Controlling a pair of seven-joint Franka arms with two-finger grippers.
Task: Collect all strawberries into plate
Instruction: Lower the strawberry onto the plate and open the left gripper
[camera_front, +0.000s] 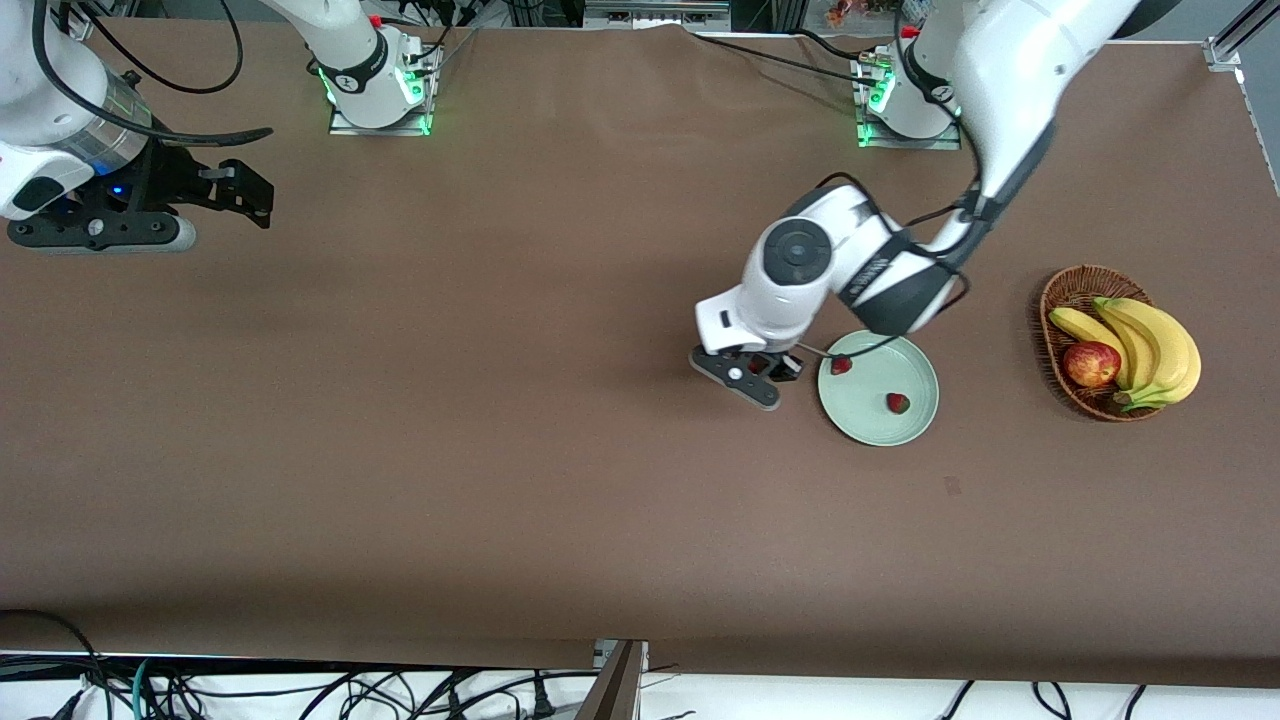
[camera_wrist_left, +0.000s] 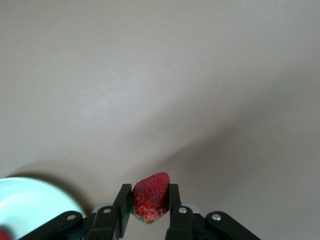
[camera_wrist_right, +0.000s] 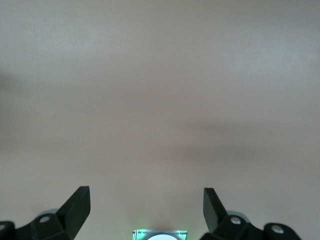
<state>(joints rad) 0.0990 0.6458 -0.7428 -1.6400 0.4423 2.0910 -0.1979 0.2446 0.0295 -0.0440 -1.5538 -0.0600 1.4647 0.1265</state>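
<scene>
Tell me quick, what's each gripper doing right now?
Left gripper: shut on a strawberry, beside the plate.
Right gripper: open, holding nothing, waiting.

the round pale mint-green plate (camera_wrist_left: 30, 202) is cut off at the left wrist view's corner; a small red strawberry (camera_wrist_left: 4, 234) there is only a sliver.
</scene>
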